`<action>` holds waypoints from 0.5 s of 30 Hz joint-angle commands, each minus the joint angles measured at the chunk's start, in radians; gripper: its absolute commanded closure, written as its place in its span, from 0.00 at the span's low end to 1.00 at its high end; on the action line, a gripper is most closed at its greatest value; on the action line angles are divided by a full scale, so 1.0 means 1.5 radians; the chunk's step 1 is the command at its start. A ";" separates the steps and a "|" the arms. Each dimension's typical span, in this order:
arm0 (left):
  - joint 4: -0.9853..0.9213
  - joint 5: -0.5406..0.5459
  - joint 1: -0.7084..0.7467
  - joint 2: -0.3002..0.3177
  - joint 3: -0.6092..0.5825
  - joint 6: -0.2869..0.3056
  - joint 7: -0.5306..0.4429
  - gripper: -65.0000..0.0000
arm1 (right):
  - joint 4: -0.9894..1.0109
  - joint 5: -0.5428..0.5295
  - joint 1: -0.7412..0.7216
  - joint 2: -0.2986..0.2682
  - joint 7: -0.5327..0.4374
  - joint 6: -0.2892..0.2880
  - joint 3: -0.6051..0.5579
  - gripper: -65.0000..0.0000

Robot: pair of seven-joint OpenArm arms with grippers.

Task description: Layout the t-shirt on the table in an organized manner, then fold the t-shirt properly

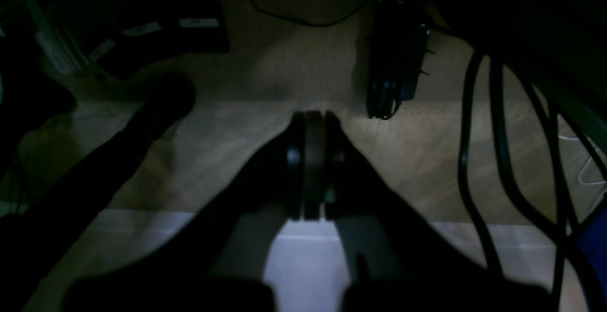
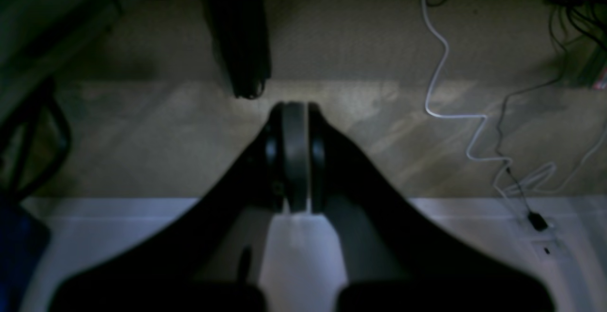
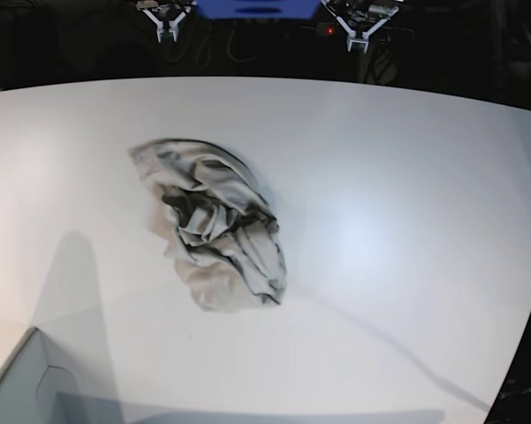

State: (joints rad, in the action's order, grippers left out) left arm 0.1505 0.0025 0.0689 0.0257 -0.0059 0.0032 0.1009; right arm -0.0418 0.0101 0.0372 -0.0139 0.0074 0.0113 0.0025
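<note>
A grey box corner (image 3: 22, 380) sits at the near left edge of the white table (image 3: 406, 221). Beyond it, left of centre, the t-shirt (image 3: 214, 221) lies in a crumpled heap — creased, folded over itself, touching neither arm. Both arms hang at the far edge over the carpeted floor: left gripper (image 1: 313, 117) and right gripper (image 2: 295, 108), jaws pressed together — holding nothing.

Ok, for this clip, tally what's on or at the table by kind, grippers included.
t-shirt, crumpled in a heap on the table: 1
grey box, corner only, at the near edge: 1
grippers, left gripper and right gripper, both shut and empty: 2
Total: 4
</note>
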 commanded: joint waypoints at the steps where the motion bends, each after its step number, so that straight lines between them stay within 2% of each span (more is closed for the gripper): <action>1: 0.001 0.000 0.002 0.003 -0.001 -0.005 0.000 1.00 | -0.011 -0.003 0.010 0.001 0.002 -0.010 0.000 1.00; 4: 0.001 0.002 0.002 0.003 0.001 -0.005 0.000 1.00 | -0.037 -0.003 0.022 0.001 0.011 -0.010 -0.001 1.00; 10: 0.001 0.003 0.002 0.003 0.002 -0.005 -0.001 1.00 | -0.078 -0.003 0.023 0.002 0.085 -0.010 0.000 1.00; 15: 0.001 0.003 0.002 0.003 0.002 -0.005 -0.001 1.00 | -0.082 -0.003 0.023 0.001 0.088 -0.010 0.000 1.00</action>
State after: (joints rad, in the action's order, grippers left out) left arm 0.1505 0.0055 0.0689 0.0280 -0.0017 0.0029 0.1009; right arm -0.1642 0.0101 0.0654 -0.0135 0.1322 0.0113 0.0025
